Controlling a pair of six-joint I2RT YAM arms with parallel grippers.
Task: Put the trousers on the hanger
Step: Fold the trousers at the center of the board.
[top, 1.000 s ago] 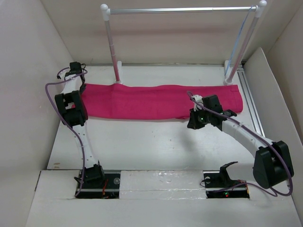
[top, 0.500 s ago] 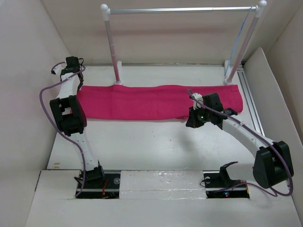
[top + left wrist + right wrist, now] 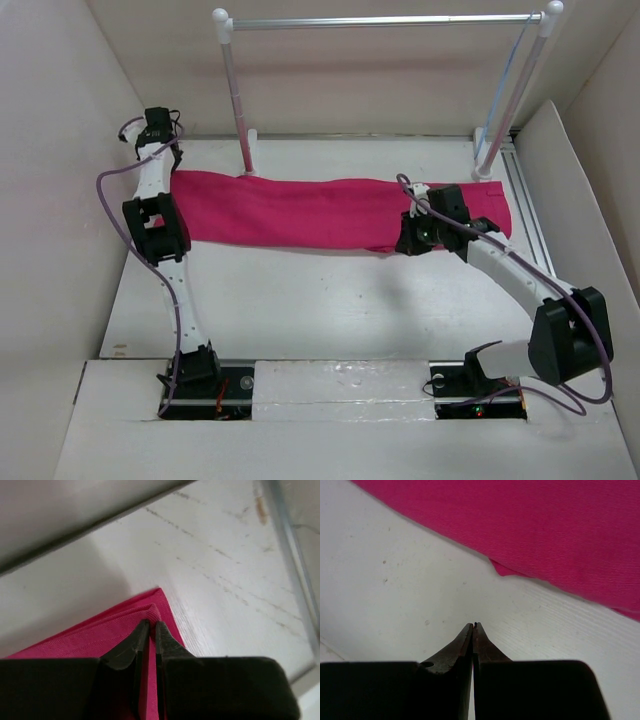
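The magenta-pink trousers (image 3: 320, 212) lie stretched left to right across the far part of the table. My left gripper (image 3: 168, 172) is at their far left corner. In the left wrist view it (image 3: 151, 625) is shut on a raised fold of the trousers (image 3: 90, 640). My right gripper (image 3: 408, 243) sits at the trousers' near edge, right of centre. In the right wrist view it (image 3: 473, 625) is shut and empty over bare table, just short of the cloth (image 3: 545, 530). A thin pale wire (image 3: 508, 85), probably the hanger seen edge-on, hangs beside the right rack post.
A rack with white posts (image 3: 235, 90) and a silver rail (image 3: 380, 20) stands behind the trousers. A metal track (image 3: 530, 210) runs along the table's right side. White walls (image 3: 60, 150) close in left, back and right.
My left arm has shifted at the trousers' left end, and that end has moved a little. My right gripper has moved slightly back towards the trousers' near edge.
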